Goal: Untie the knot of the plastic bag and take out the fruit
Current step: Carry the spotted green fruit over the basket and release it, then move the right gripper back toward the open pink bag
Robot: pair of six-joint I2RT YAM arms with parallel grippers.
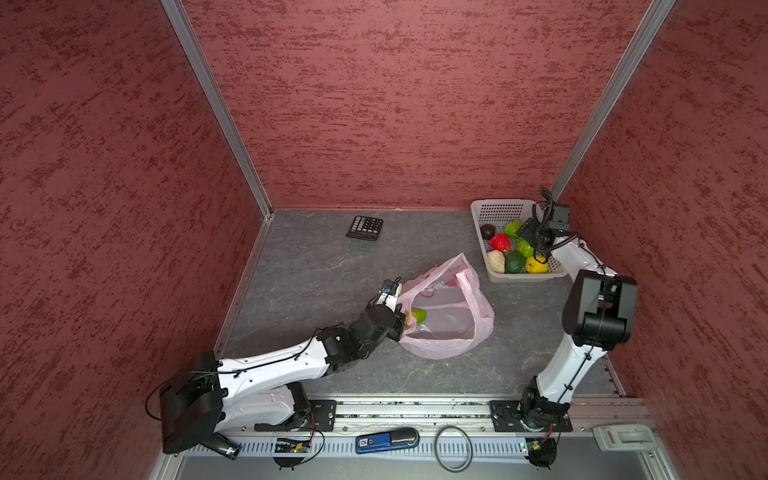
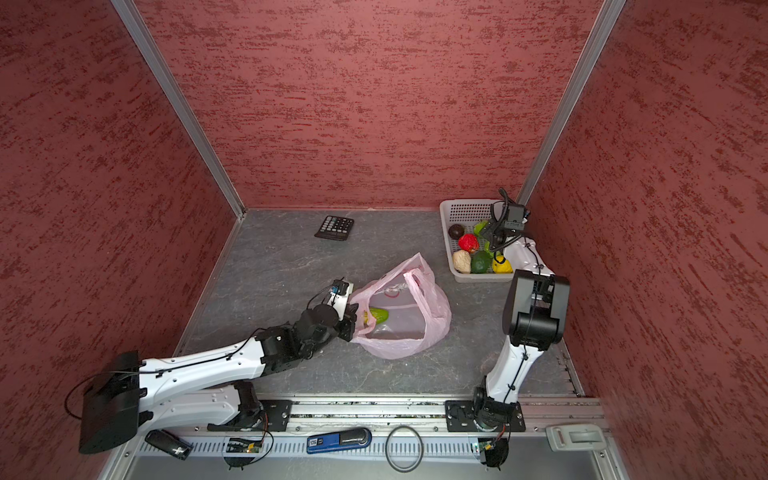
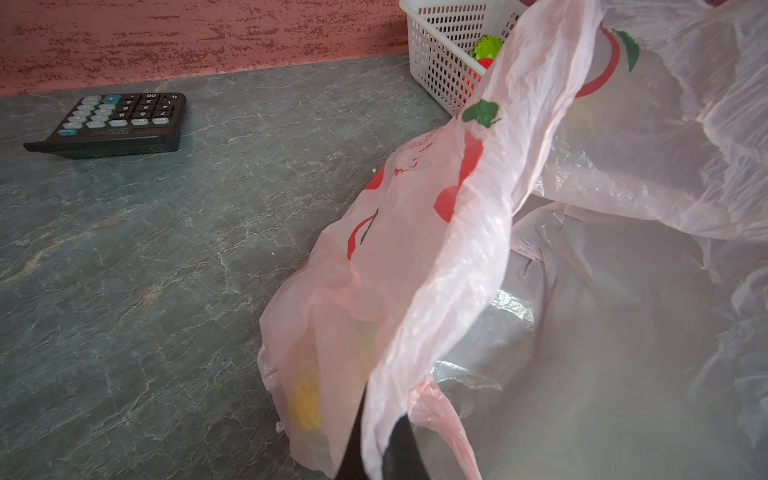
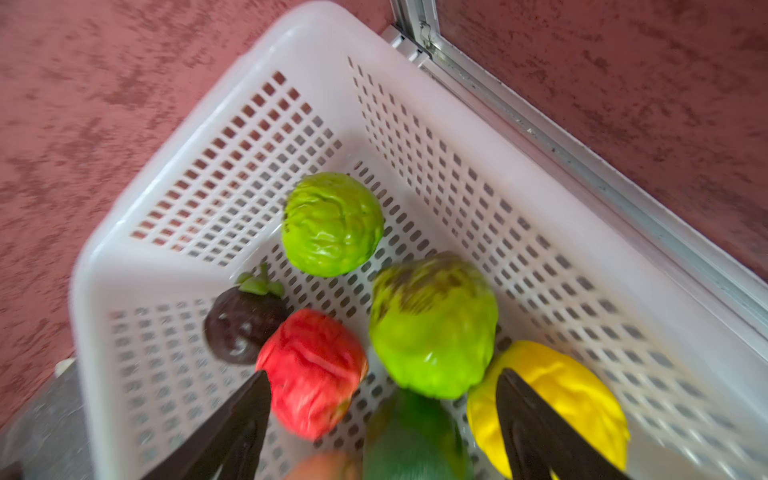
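Pink plastic bag (image 1: 446, 328) lies mid-table, rim pinched in the closed left gripper (image 3: 382, 405), film blurring one green-yellow fruit (image 1: 417, 316) inside; right gripper (image 4: 382, 374) gapes empty over the white basket (image 1: 498, 210) holding other fruit (image 1: 500, 242).

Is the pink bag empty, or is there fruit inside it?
Not empty: one green-yellow fruit lies inside the plastic bag, seen in both top views.

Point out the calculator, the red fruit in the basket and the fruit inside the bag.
calculator (image 1: 365, 227): in a top view, middle of keypad.
red fruit (image 4: 311, 372): right wrist view, centre of its skin.
bagged fruit (image 1: 419, 316): in a top view, its green middle.
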